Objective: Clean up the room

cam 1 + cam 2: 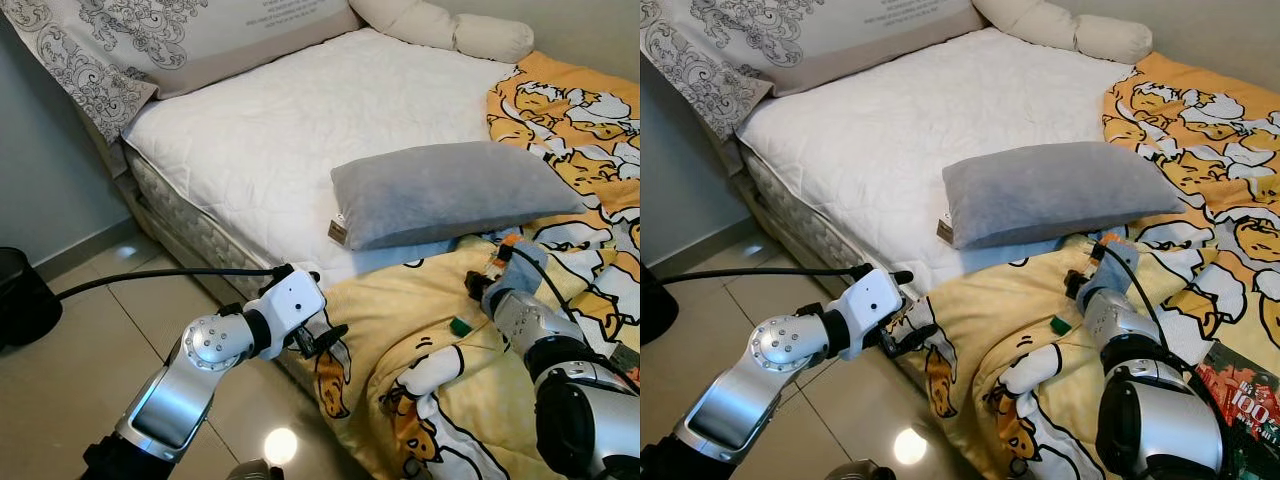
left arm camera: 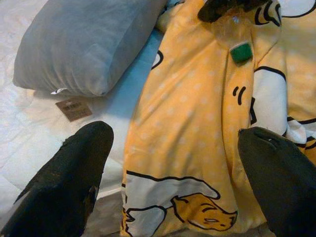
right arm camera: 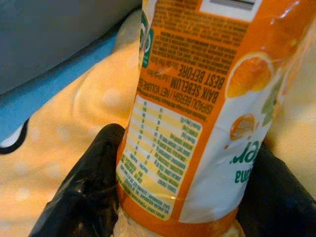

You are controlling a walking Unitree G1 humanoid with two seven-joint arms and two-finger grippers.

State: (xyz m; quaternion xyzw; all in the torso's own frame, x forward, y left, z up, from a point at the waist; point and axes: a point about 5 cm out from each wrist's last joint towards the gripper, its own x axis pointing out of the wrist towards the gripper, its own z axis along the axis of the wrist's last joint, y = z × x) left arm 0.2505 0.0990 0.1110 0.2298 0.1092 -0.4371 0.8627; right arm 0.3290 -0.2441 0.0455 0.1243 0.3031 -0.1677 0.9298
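A bed point(image 1: 260, 140) with a white quilted mattress is seen from above, and a grey pillow point(image 1: 450, 190) lies across its middle. A yellow blanket point(image 1: 400, 330) with cartoon prints covers the near and right part of the bed and hangs over its edge.

The right gripper point(image 3: 177, 207) is held above the blanket just in front of the pillow. Its two black fingers point(image 3: 84, 192) are closed on an orange bottle point(image 3: 197, 108), one finger on each side of the label. In the wrist view the label is shown with small print and a picture of an orange. In the left eye view the bottle point(image 1: 497, 262) is mostly hidden behind the right arm. Its green cap point(image 1: 459, 325) is seen above the blanket, close to the arm.

The left gripper point(image 1: 325, 340) is held at the edge of the bed, near the hanging part of the blanket. Its fingers point(image 2: 64, 182) are spread wide apart and nothing is held between them. In the left wrist view the blanket, the pillow with a brown tag point(image 2: 73, 109) and the green cap point(image 2: 241, 51) are seen past the fingers.

A black cable point(image 1: 160, 275) runs from the left arm toward a dark object point(image 1: 20, 300) on the tiled floor point(image 1: 100, 350). Patterned pillows point(image 1: 120, 45) lie at the head of the bed.
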